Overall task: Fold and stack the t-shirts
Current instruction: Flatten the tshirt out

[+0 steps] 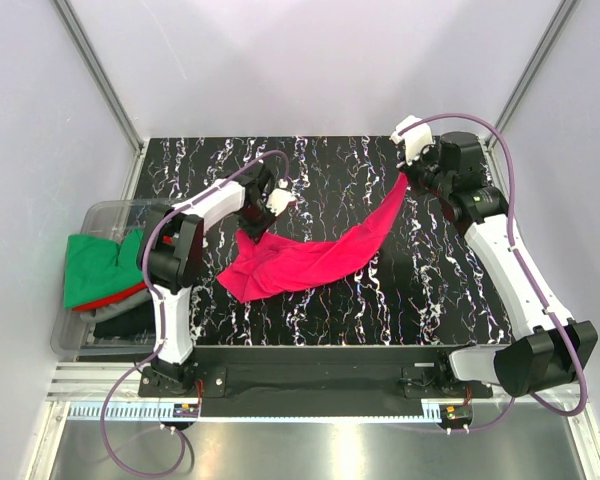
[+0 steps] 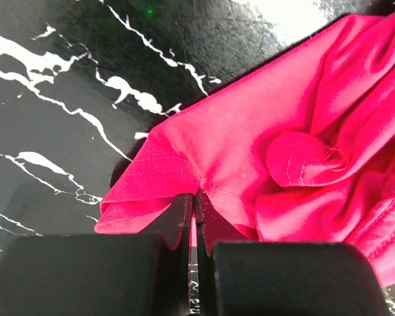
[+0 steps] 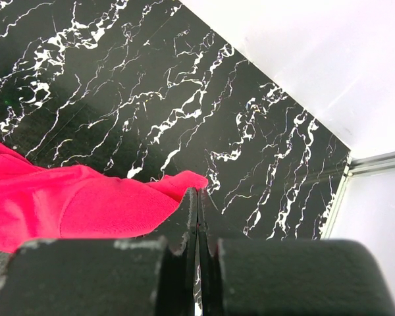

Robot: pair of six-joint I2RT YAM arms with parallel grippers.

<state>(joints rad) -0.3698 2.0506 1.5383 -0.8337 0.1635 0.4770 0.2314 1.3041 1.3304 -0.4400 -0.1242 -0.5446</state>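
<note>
The crimson t-shirt (image 1: 310, 260) hangs bunched and stretched in a band between my two grippers over the black marble table (image 1: 420, 300). My left gripper (image 1: 263, 218) is shut on a hem fold of it (image 2: 263, 145), with the jaws closed and cloth pinched between them (image 2: 197, 197). My right gripper (image 1: 407, 180) is shut on the other end of it, at the far right, and a long band of the cloth (image 3: 72, 204) runs left from the closed jaws (image 3: 198, 194). The green t-shirt (image 1: 95, 265), the red one (image 1: 120, 297) and the dark one (image 1: 125, 322) lie in a bin at the left.
A clear plastic bin (image 1: 105, 210) stands off the table's left edge and holds the other shirts. White walls with metal frame posts close in the back and sides. The table's far right corner shows in the right wrist view (image 3: 342, 164).
</note>
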